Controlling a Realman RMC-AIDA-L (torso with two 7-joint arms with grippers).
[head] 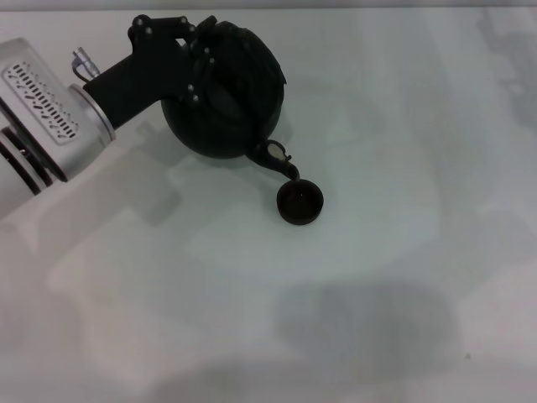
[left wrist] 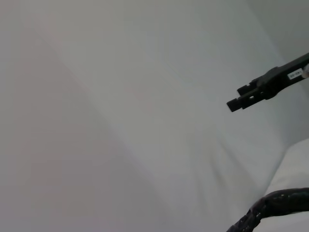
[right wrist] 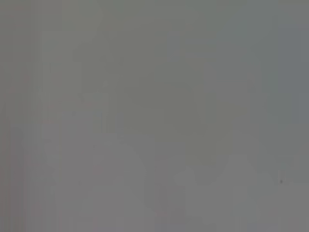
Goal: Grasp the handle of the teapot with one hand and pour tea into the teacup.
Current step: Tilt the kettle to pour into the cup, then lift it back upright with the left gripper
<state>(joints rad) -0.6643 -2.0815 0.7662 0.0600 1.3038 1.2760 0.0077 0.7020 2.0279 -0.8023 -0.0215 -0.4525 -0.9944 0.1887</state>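
Observation:
The round black teapot [head: 231, 101] is tipped toward the right in the head view, its short spout [head: 277, 158] pointing down just above the rim of the tiny dark teacup [head: 299, 202]. My left gripper [head: 200, 60] reaches in from the left and is shut on the handle over the pot's top, which its fingers mostly cover there. In the left wrist view a stretch of the wrapped handle [left wrist: 277, 204] shows near one black finger [left wrist: 263, 90]. The right gripper is out of view. No stream of tea can be made out.
The teacup stands on a plain white table [head: 377, 294]. My left arm's silver forearm [head: 42, 126] crosses the table's left side. The right wrist view shows only a blank grey surface.

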